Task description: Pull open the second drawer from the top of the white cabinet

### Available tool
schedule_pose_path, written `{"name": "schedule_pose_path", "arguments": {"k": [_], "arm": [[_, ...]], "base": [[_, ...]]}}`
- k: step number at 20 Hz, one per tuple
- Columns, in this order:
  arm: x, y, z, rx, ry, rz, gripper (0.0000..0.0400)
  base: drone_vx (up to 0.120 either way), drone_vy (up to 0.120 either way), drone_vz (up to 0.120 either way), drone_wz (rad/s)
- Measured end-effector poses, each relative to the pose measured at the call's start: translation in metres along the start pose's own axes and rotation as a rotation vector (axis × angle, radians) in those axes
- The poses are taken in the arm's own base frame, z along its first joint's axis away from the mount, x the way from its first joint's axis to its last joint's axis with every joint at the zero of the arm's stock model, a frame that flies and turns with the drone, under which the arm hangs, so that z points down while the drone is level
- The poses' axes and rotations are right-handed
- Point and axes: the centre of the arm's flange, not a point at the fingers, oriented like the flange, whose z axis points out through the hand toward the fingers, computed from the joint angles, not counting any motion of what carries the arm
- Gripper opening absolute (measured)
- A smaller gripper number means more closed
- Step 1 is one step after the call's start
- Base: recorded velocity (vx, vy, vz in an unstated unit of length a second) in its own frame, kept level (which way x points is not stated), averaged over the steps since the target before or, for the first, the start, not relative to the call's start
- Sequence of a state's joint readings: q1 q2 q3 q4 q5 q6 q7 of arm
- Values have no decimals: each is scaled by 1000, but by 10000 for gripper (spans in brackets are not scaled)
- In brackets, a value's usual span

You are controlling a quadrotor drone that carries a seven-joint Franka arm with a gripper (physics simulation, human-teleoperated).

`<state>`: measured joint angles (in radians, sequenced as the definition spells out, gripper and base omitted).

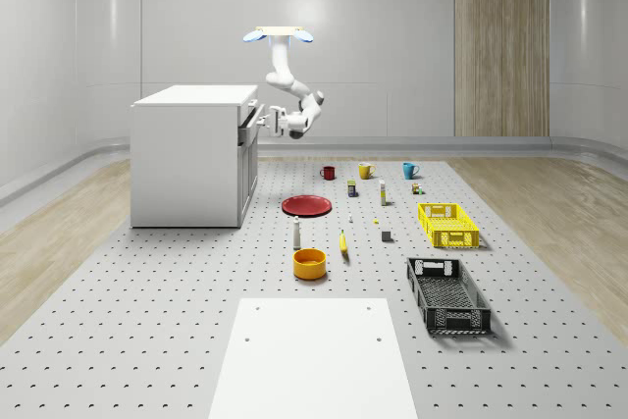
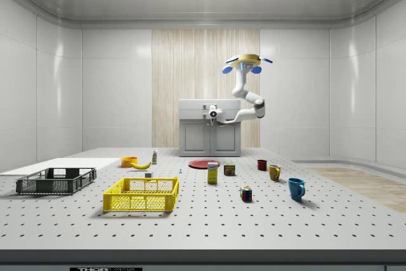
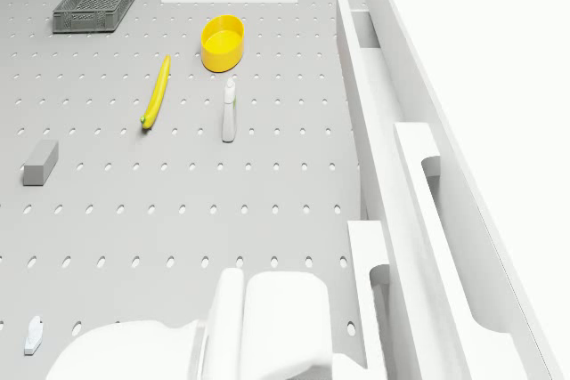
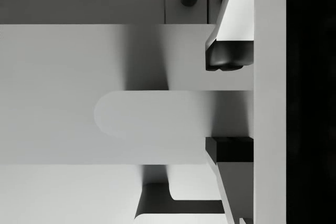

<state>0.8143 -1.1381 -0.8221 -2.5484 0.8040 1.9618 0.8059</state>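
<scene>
The drone (image 1: 280, 35) hovers just right of the cabinet (image 1: 191, 154), its gripper (image 4: 229, 104) clasping the drawer (image 1: 250, 122) handle (image 4: 152, 114). A plate (image 1: 307, 205), bottle (image 1: 296, 233) and bowl (image 1: 309, 263) sit nearer on the floor.

arm (image 3: 258, 327) cut off by edge, small objects (image 1: 352, 187) illegible

Drone (image 1: 280, 35) hovering aloft, rotors level. Arm (image 1: 283, 80) hangs beneath it, elbow bent, forearm reaching horizontally toward the whole-scene view's left. Claw (image 1: 266, 118) level at the forearm's end; in the wrist view its fingertips (image 4: 227, 56) stand slightly apart.
</scene>
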Motion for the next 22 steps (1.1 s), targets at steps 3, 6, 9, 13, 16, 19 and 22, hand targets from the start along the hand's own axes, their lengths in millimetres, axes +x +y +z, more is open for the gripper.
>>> {"name": "schedule_pose_path", "arguments": {"k": [3, 6, 9, 13, 16, 19, 22], "arm": [[4, 2, -4, 6, -6, -7, 175], [4, 2, -11, 6, -6, 20, 178], [6, 3, -21, 9, -9, -6, 163], [11, 5, -30, 19, -18, -31, 131], [11, 5, -41, 17, -17, -7, 139], [10, 5, -52, 17, -16, -5, 142], [12, 6, -61, 20, -19, -23, 131]], "base": [[0, 0, 0, 0], [0, 0, 0, 0], [0, 0, 0, 0], [0, 0, 0, 0], [0, 0, 0, 0], [0, 0, 0, 0], [0, 0, 0, 0]]}}
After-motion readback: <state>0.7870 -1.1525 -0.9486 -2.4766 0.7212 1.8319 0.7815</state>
